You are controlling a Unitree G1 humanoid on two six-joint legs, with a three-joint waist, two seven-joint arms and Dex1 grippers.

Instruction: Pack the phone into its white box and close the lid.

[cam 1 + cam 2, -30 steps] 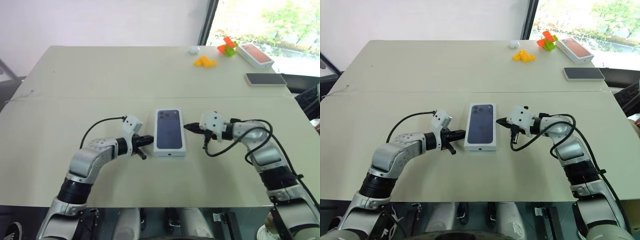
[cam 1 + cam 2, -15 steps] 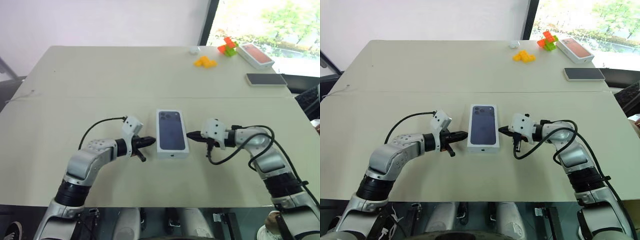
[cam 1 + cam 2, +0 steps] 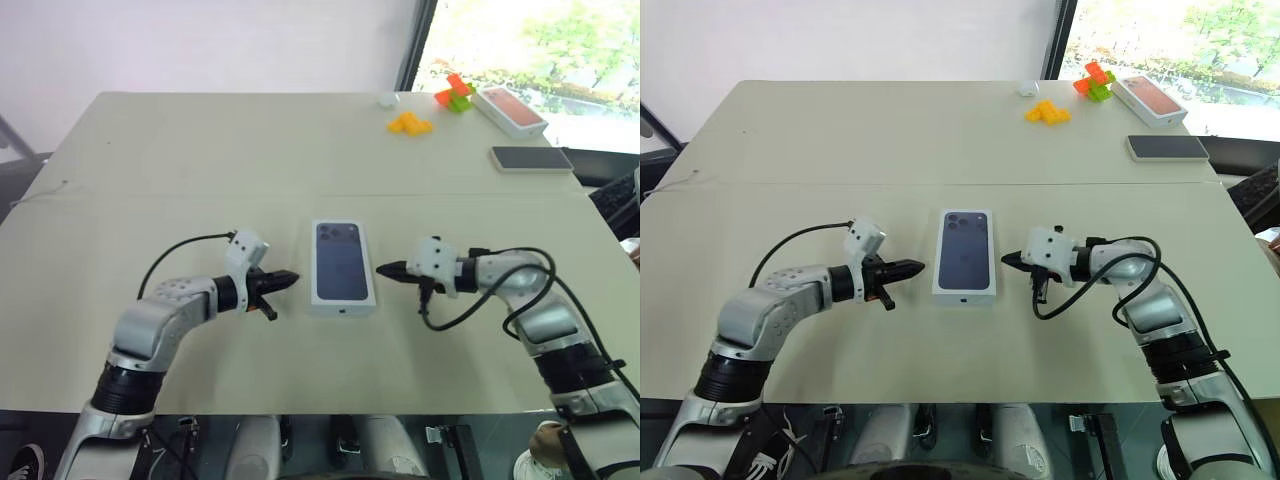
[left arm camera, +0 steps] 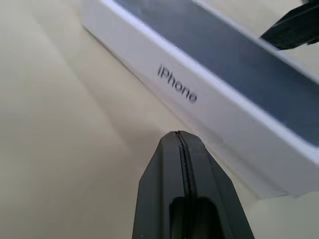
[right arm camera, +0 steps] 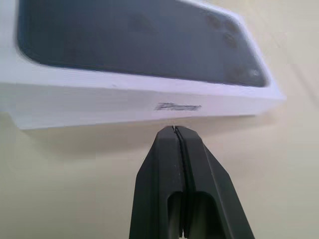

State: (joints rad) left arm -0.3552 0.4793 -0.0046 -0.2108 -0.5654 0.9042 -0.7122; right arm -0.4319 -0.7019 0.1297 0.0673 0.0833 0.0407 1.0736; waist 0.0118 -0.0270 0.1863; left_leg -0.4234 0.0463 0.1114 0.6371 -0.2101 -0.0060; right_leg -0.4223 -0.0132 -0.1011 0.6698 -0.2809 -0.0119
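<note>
lid: white, dark blue phone print on top
table: pale beige
blocks: yellow

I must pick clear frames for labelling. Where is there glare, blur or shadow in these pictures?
Both eye views: the window at the far right is overexposed; the table is evenly lit. Right wrist view: the lid and its side print are blurred, and the box casts a soft shadow. Left wrist view: the side print is readable.

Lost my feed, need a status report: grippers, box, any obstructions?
Left gripper and right gripper shut, empty, flanking the lid, not touching. Lid on, box closed. Nothing in the way.
</note>
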